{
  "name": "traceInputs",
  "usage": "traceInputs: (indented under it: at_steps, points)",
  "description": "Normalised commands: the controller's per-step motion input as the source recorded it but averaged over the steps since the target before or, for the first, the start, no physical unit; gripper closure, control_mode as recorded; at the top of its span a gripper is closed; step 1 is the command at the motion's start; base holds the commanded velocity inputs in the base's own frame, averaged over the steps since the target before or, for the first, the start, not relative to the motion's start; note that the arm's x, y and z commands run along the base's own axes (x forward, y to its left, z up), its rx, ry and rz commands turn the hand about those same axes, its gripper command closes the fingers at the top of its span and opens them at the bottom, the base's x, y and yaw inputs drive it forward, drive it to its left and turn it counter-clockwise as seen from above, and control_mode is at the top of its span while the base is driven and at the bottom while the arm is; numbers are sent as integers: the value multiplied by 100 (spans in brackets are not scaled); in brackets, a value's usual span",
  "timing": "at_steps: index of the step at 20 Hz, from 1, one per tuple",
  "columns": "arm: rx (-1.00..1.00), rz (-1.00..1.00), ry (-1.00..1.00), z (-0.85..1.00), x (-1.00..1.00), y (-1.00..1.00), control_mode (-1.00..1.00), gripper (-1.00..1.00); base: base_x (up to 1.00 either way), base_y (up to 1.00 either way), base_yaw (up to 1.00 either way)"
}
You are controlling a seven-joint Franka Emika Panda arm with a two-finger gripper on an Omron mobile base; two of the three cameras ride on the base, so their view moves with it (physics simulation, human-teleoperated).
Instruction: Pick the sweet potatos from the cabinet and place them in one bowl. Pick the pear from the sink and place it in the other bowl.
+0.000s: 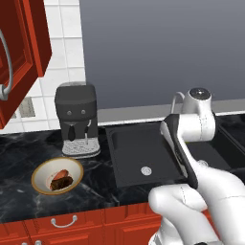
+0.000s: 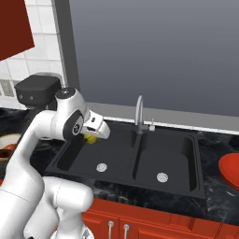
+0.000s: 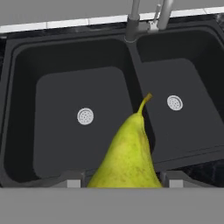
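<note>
My gripper (image 2: 91,136) is shut on the yellow-green pear (image 2: 89,139) and holds it above the left basin of the black sink (image 2: 177,140). In the hand view the pear (image 3: 129,153) stands stem-up between my fingertips (image 3: 72,180), with both silver drains below it. The cream bowl (image 1: 42,168) with the tan-orange rim sits on the counter in front of the coffee machine. In it lie the sweet potatos (image 1: 61,180), reddish and dark brown. The red cabinet (image 1: 16,52) hangs at the upper left, its door swung out.
A dark coffee machine (image 1: 76,118) stands left of the sink. The slim faucet (image 2: 138,114) rises behind the divider between the basins. A red rounded object (image 2: 230,171) is cut off by the right edge. Red drawer fronts (image 1: 64,222) run below the black marble counter.
</note>
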Motion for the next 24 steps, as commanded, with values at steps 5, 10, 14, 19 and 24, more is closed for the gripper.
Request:
traceInputs:
  at_steps: [5,10,14,19,24]
  points:
    - [0,0,0,0,-1,0,-100,100,0,0,0]
    - [0,0,0,0,0,0,-100,100,0,0,0]
    - [1,0,0,0,-5,-21,-100,100,0,0,0]
    - [1,0,0,0,-7,-18,100,100,-5,-39,0]
    - [0,0,0,0,0,0,100,100,-7,-70,2]
